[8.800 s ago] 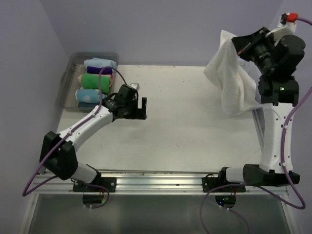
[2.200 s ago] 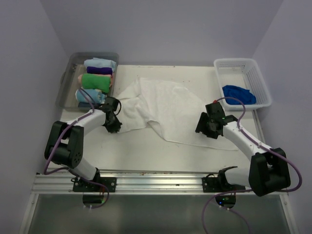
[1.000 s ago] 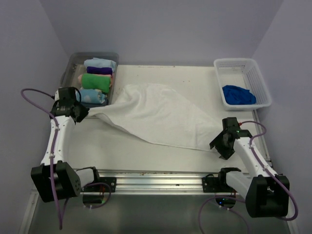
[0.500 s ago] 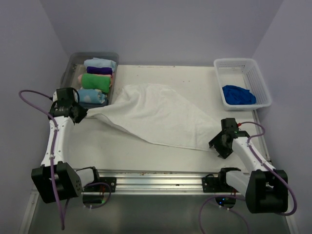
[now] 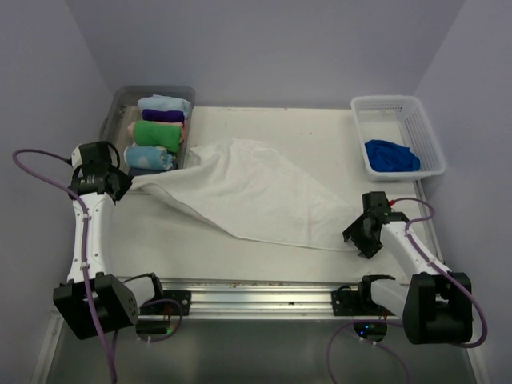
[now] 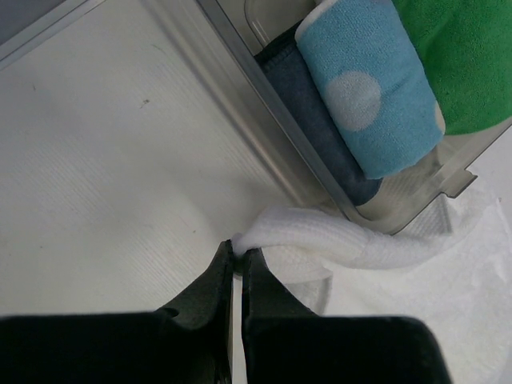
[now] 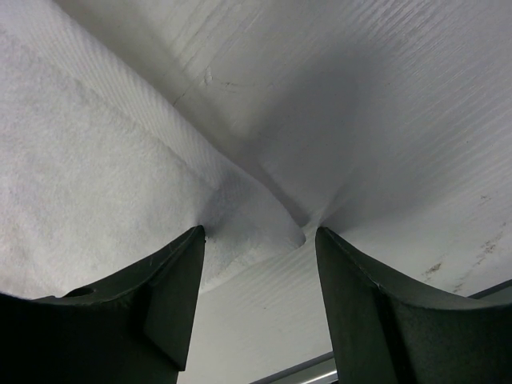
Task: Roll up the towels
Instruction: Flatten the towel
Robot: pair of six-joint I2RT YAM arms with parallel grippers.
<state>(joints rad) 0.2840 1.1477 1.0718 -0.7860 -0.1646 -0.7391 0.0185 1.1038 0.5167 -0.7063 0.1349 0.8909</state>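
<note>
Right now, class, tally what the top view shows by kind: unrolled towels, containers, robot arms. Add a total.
Unrolled towels: 2 (white towel, blue towel)
Containers: 2 (clear bin, white basket)
Robot arms: 2 (left arm, right arm)
Total: 6

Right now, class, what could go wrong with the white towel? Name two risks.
The left gripper pinches only the corner tip of the towel; a pull might slip it free. The right gripper is open around the opposite corner, not gripping, so the towel may drag away from it.
</note>
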